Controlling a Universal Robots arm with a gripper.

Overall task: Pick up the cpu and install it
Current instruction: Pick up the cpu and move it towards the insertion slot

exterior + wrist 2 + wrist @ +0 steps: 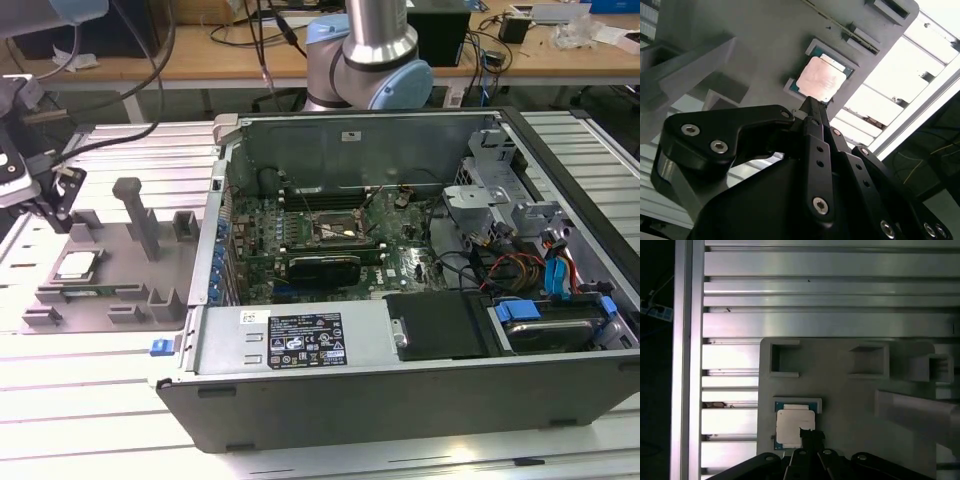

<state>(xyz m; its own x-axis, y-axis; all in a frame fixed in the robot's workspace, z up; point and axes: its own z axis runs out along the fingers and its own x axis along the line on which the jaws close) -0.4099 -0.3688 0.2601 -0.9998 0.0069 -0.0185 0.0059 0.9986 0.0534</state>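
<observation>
The cpu (76,265), a small square chip with a silvery top, lies in a pocket of the grey plastic fixture (130,270) at the exterior view's left. Both wrist views show the chip from above (821,79) (795,426). My gripper (52,212) hangs just over the fixture near the cpu. Its black fingers are pressed together with nothing between them, and in both wrist views their tip (810,103) (809,434) lines up with one edge of the chip. I cannot tell whether the tip touches it. The dark metal-framed socket (335,228) sits on the green motherboard inside the open case.
The open computer case (300,345) lies on the ribbed aluminium table (80,400), to the exterior view's right of the fixture. Upright grey posts and blocks (135,210) rise from the fixture beside the chip. Cables and drive cages (520,250) crowd the case's right side.
</observation>
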